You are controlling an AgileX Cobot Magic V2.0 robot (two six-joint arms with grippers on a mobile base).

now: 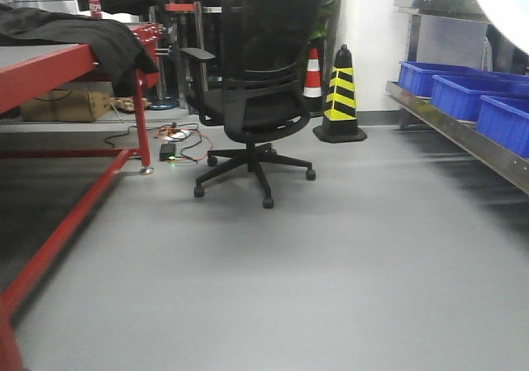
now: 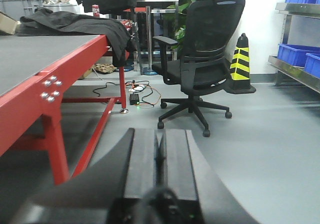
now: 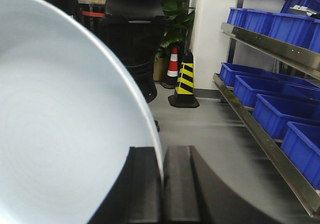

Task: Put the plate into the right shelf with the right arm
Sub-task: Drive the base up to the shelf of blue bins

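Two tools show, and only one is loaded. The right tool [image 3: 162,166], at six o'clock in the right wrist view, pinches the rim of the plain white, round, glossy plate [image 3: 60,124]. The plate stands on edge and fills that view from about seven o'clock round to twelve. It is therefore held in the air, off the red-framed desk with the dark mat [image 2: 75,54] and not yet resting on anything. The left tool [image 2: 159,146] has its two black pads pressed together with nothing between them. It points over the grey floor toward the black mesh office chair [image 2: 200,59] at twelve o'clock.

The shiny stainless-steel right shelf [image 3: 270,42] lies between one and four o'clock from the right tool. Its flat rails carry rows of blue plastic bins [image 3: 272,109]. A black-and-yellow striped cone [image 3: 184,79] stands near twelve o'clock by the white wall.

The step in hand looks like the carry: the pick is done and the placing is not. The next move calls for swinging the plate toward two or three o'clock and tipping it from edge-on to flat. It should then be set down on a rail or in a bin before the pinch is let go. Bins crowd the visible rails, so a free spot has to be found first.
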